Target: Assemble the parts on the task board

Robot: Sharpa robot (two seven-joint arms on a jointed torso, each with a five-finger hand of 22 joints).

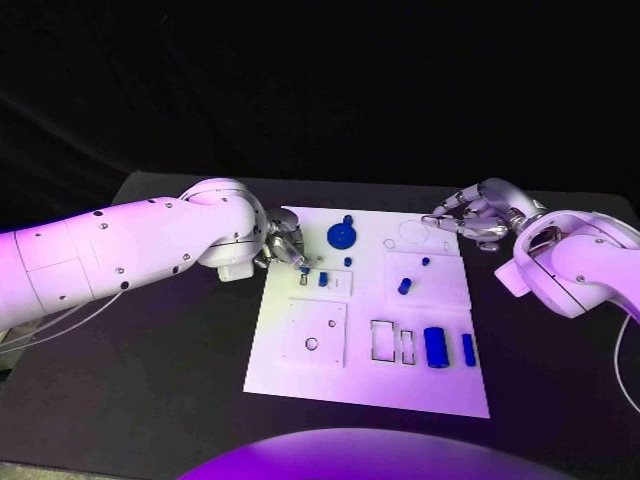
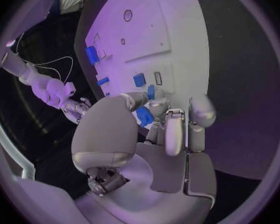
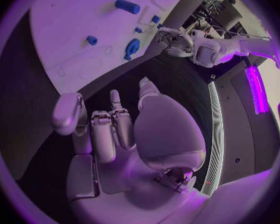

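White task board (image 1: 299, 350) lies mid-table, carrying blue parts: a round disc (image 1: 342, 236) near its far edge, 2 cylinders on their sides near the front. Left hand (image 1: 281, 246) hovers at the board's left edge, fingers curled over a small blue part (image 2: 144, 116); whether it grips, I cannot tell. Right hand (image 1: 472, 218) sits beyond the far right corner, fingers curled in, holding nothing.
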